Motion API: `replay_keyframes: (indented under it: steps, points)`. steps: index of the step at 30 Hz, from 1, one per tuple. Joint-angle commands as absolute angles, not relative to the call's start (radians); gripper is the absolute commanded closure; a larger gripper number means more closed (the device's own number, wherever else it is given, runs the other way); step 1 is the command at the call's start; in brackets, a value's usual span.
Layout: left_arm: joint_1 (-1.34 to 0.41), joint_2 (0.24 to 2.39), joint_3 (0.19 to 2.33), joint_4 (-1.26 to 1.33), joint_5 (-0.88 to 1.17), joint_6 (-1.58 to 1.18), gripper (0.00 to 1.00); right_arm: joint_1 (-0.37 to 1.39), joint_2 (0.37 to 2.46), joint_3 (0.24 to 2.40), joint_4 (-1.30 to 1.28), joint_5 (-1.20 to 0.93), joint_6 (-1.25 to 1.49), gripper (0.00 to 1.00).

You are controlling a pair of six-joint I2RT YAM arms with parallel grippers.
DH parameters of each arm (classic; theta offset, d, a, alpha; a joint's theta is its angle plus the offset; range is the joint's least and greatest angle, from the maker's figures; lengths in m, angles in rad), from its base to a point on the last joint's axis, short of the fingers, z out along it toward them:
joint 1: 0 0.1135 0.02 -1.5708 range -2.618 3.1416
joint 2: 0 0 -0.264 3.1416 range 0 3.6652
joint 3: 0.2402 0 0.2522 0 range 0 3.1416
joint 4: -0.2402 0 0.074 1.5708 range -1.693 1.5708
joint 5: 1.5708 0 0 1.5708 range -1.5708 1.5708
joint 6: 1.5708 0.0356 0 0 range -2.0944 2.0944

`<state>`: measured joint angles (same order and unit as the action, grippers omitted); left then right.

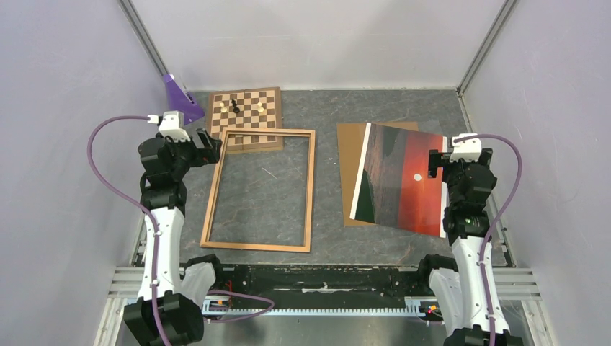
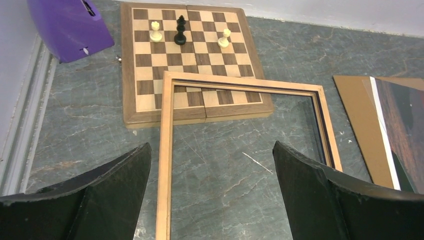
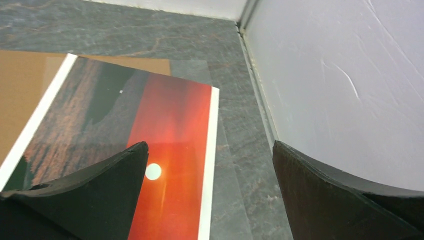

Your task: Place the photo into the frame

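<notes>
Overlapping chessboard point(image 1: 245, 108), frame point(image 1: 310, 187), photo point(image 1: 403, 180) atop backing board point(image 1: 349, 166)

Red-orange sunset photo point(image 1: 403, 180), light wood frame point(image 1: 256, 246), checkered chessboard point(image 1: 245, 112)

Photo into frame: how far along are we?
Nothing is done yet. The frame lies empty, its far rail over the chessboard. The photo lies picture-up on the brown backing board, apart from the frame. Both grippers are open and empty: the left gripper above the frame's far-left corner, the right gripper above the photo's right edge. Left: lift the photo and seat it in the frame.
</notes>
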<state>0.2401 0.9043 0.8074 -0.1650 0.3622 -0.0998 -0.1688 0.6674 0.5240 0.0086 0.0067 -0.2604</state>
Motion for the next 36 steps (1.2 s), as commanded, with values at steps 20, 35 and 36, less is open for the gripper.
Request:
replay_keyframes:
  steps: [20,35,36]
  points:
    - [0.243,1.011,0.916,-0.219,0.666,-0.101,0.03,-0.491,1.216,0.736,-0.243,-0.136,-0.328,0.01]
    - [0.242,1.023,0.911,-0.228,0.673,-0.055,0.02,-0.715,1.461,0.776,-0.422,-0.474,-0.573,0.09]
    - [0.242,1.022,0.911,-0.228,0.672,-0.055,0.02,-0.723,1.470,0.775,-0.428,-0.483,-0.583,0.09]
